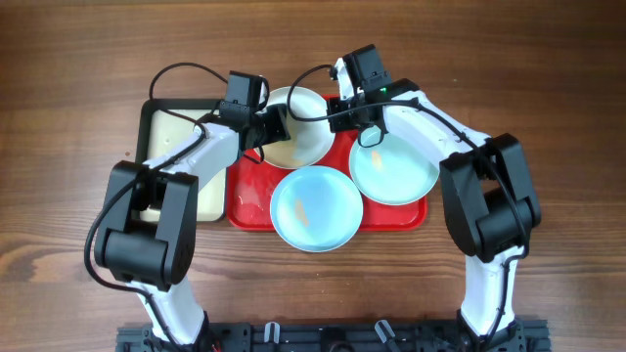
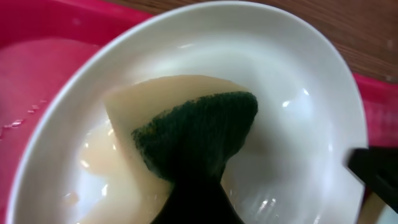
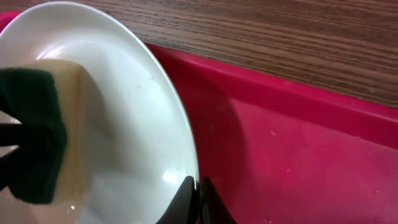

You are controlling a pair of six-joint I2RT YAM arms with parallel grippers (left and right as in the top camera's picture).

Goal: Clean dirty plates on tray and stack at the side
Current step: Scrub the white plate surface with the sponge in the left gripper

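Left jaws, shut tight on a green-backed sponge (image 2: 199, 134), pressed it into the white plate (image 1: 308, 137) at the red tray's (image 1: 249, 200) upper middle while the right jaws pinched its rim (a steady hold and overlapping circular sweeps would likely lift the creamy film (image 2: 93, 155) best). Only the overhead showed two pale blue plates (image 1: 315, 207) waiting lower on the tray; the wrist views alone showed both grips.

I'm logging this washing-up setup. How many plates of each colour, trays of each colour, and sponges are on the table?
white plate: 1
pale blue plates: 2
red tray: 1
cream tray with black rim: 1
sponge: 1
Total: 6
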